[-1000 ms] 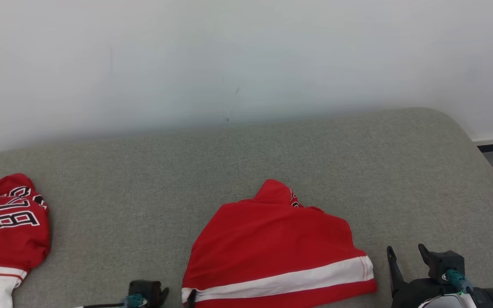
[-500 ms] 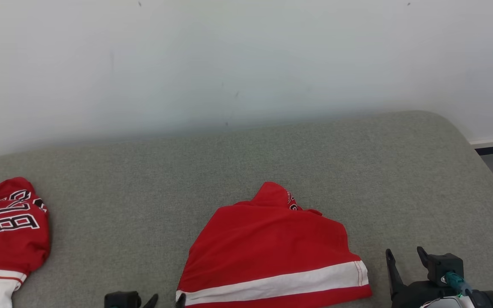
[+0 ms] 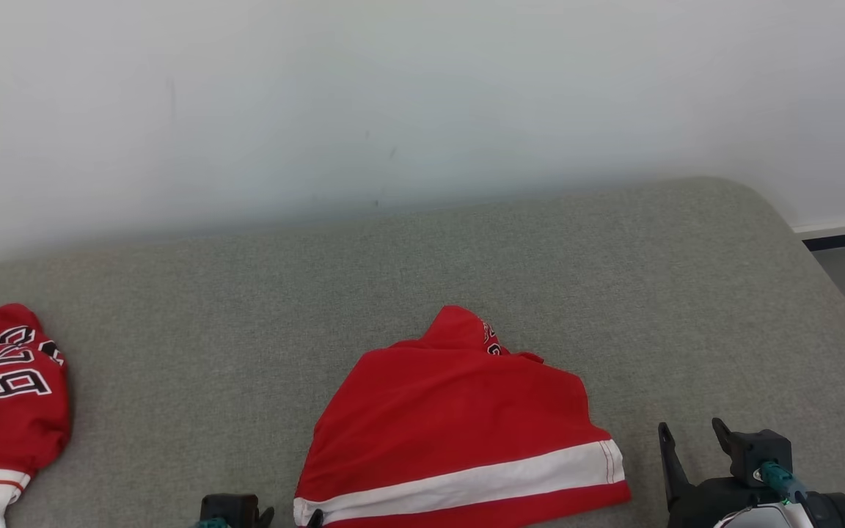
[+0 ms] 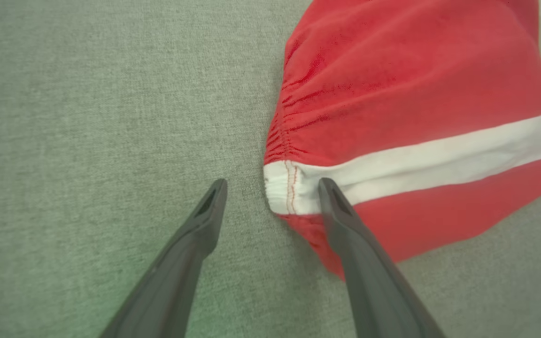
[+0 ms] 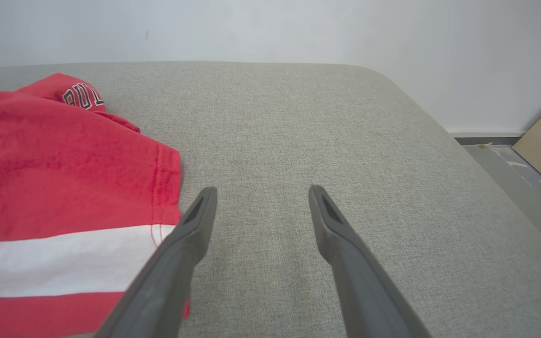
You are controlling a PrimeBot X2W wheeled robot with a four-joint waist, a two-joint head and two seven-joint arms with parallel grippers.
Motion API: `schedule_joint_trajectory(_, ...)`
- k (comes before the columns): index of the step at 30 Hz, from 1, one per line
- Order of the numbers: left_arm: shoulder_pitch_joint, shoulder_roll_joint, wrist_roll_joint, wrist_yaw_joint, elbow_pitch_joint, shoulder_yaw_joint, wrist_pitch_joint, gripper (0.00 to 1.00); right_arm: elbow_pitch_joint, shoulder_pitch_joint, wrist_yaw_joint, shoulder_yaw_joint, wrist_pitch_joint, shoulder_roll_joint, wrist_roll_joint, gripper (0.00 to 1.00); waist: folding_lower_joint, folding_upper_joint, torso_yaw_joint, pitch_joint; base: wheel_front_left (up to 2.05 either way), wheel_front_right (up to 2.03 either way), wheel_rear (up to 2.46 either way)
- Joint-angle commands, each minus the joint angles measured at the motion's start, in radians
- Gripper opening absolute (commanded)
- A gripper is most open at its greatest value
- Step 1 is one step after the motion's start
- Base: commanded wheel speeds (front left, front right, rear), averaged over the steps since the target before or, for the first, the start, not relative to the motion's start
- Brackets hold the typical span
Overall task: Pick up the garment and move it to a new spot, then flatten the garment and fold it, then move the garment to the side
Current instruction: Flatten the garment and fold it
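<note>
The red jersey-knit garment with a broad white band near its hem (image 3: 452, 411) lies bunched in a rough mound on the grey fabric cushion (image 3: 246, 293), printed lettering peeking out at its far tip. It has not moved over the last second. The whole head view has slid a little, wall marks included, so that shift is the camera's.

What has changed is small: the left claw (image 4: 271, 183) has shifted slightly at the garment's near-left corner. Its fingers are spread wide and hold nothing. One lies over the end of the white band and the other over bare cushion beside it, so the corner sits between them. Whether the tips touch the cloth I cannot tell.

The right claw (image 5: 258, 190) stays just off the garment's right edge, also fully spread and empty, over bare cushion.

This looks like the set-up for the first lift, with no grasp made yet.

Well to the left of the garment lies a second red lettered shirt (image 3: 4, 389), apart from both claws.
</note>
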Motion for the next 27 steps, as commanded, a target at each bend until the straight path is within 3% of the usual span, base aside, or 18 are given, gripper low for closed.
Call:
schedule_joint_trajectory(1,-0.010,-0.004,0.010,0.000,0.010,-0.005,0.003,1.00,-0.001,-0.002,0.001,-0.001,-0.003,0.000,0.001,1.00,0.0000,-0.0001,-0.002,0.002,0.00,0.00,0.00)
schedule_joint_trajectory(8,-0.029,-0.001,-0.006,-0.002,0.035,0.008,-0.017,1.00,-0.003,0.003,0.001,-0.005,0.000,0.000,0.001,1.00,0.0000,-0.0001,-0.001,0.005,0.00,0.00,0.00)
schedule_joint_trajectory(14,0.012,0.052,-0.033,-0.041,-0.045,0.021,-0.001,1.00,-0.006,0.006,0.001,-0.010,0.000,0.000,0.002,1.00,0.0000,-0.0001,0.003,0.002,0.00,0.00,0.00)
schedule_joint_trajectory(18,0.030,0.088,-0.028,-0.019,-0.093,0.025,0.018,1.00,-0.006,0.011,0.001,-0.014,0.000,0.000,0.001,1.00,0.0000,-0.0001,0.013,0.002,0.00,0.00,0.00)
schedule_joint_trajectory(27,0.004,0.046,-0.028,-0.011,-0.060,-0.002,0.038,1.00,-0.006,-0.009,0.001,0.009,0.006,0.000,0.007,1.00,0.0000,-0.0001,0.008,0.012,0.00,0.00,0.00)
